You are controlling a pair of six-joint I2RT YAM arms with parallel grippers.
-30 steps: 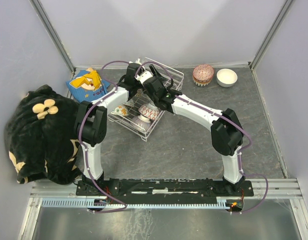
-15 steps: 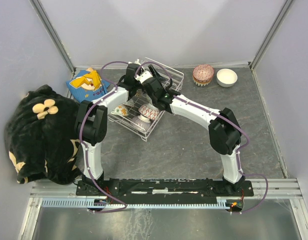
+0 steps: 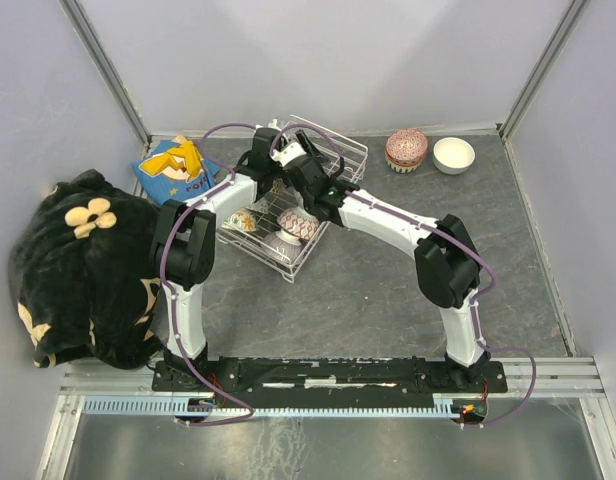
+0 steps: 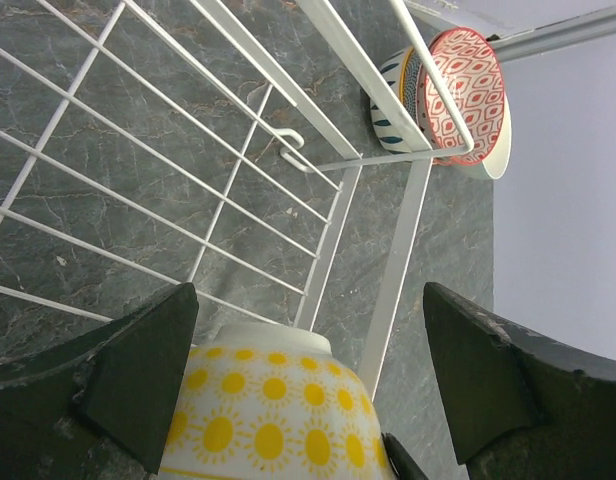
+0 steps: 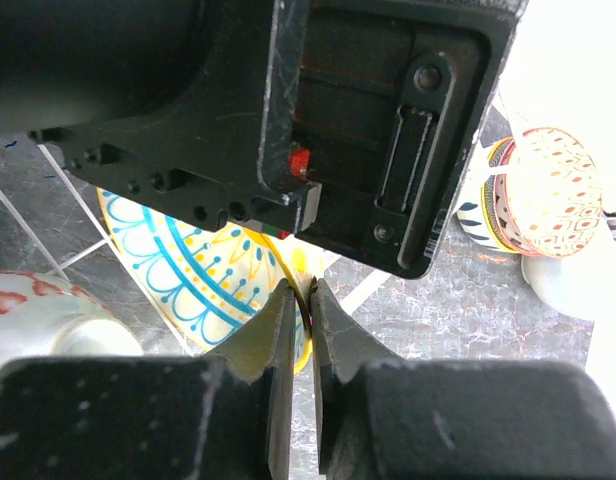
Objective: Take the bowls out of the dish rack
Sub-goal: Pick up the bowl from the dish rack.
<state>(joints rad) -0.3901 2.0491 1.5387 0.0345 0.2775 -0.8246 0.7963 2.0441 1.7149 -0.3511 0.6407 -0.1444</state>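
Observation:
The white wire dish rack (image 3: 333, 158) stands at the back centre of the table, with both arms reaching into it. In the right wrist view my right gripper (image 5: 301, 296) is shut on the yellow rim of a bowl (image 5: 198, 262) patterned with blue arcs and dots. My left gripper (image 4: 310, 300) is open, its fingers apart on either side of a bowl (image 4: 263, 425) with yellow suns, not touching it. More bowls lie in the rack, one with a red pattern (image 3: 295, 228). The left gripper's black body hides much of the right wrist view.
Outside the rack at the back right stand two stacked patterned bowls (image 3: 406, 149) and a plain white bowl (image 3: 453, 155). A blue and yellow book (image 3: 176, 166) lies left of the rack. A black flowered cushion (image 3: 83, 265) fills the left side.
The right gripper's jaws have closed onto the bowl's rim, and the right arm has edged slightly left. The left arm and its open jaws have not moved.

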